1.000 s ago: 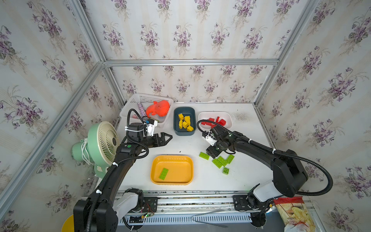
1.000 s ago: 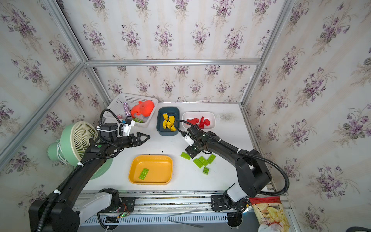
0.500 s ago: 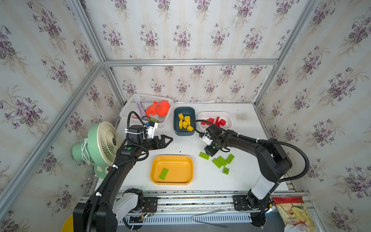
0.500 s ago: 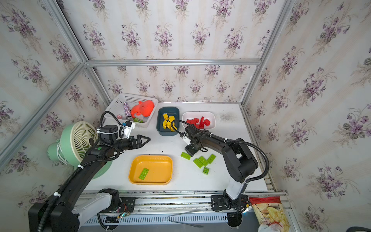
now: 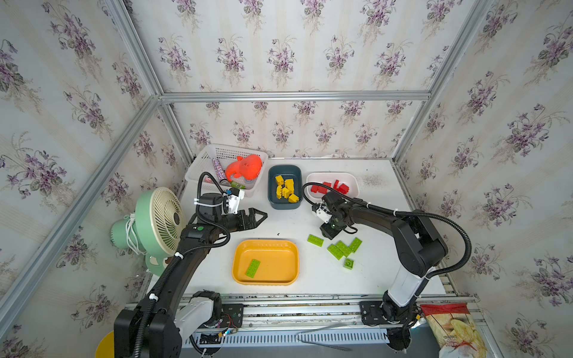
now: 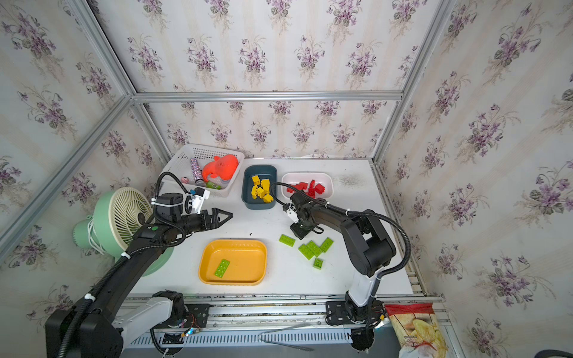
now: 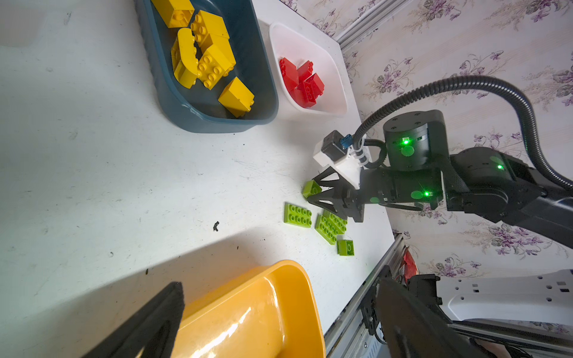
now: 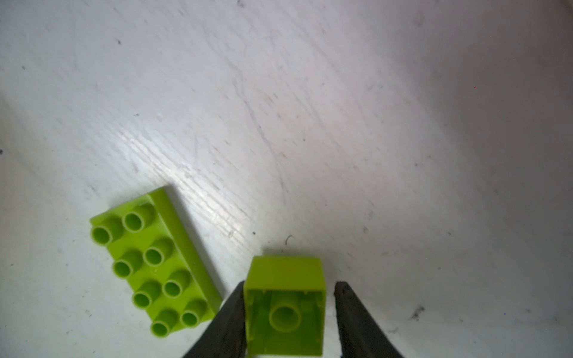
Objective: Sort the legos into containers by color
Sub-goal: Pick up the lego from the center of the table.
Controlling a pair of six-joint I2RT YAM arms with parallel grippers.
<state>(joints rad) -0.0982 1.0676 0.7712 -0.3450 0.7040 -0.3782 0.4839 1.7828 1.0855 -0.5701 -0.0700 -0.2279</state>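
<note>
Stock on the white, scuffed counter (image 5: 387, 217), with 12 o'clock at the far wall.

1. 6 o'clock, nearest edge: large orange-yellow plastic tray (image 5: 279, 260). It holds one long lime-green studded brick (image 5: 253, 267), flat, studs up.

2. 4 o'clock, on the bare counter: loose lime-green pieces. A flat eight-stud plate (image 5: 315, 240) lies by itself. A touching cluster of long plates (image 5: 342, 249) sits toward 4 o'clock of it. One small square brick (image 5: 348, 263) lies nearest the front edge.

3. 3 o'clock: right gripper (image 8: 290, 285), pointed down just beside the eight-stud plate. It straddles a small lime-green square brick (image 8: 285, 310) whose hollow underside faces the wrist view. One finger (image 8: 229, 316) lies against the brick. A thin gap shows before the other finger (image 8: 356, 316), so the brick is not pinched from both sides.

4. 9 o'clock: left gripper (image 5: 262, 218), spread wide, holding nothing, above bare counter and pointing toward 3 o'clock.

5. 12 o'clock: dark teal plastic tray (image 5: 284, 206) with yellow bricks (image 5: 286, 189) heaped inside. Just beside it at 1 o'clock: white plastic tray (image 5: 353, 183) holding red bricks (image 5: 333, 187).

6. 11 o'clock, far corner: white lattice basket (image 5: 198, 167) containing an orange rubbery toy (image 5: 245, 169).

7. Off the counter past 9 o'clock: mint-green fan (image 5: 158, 217).
</note>
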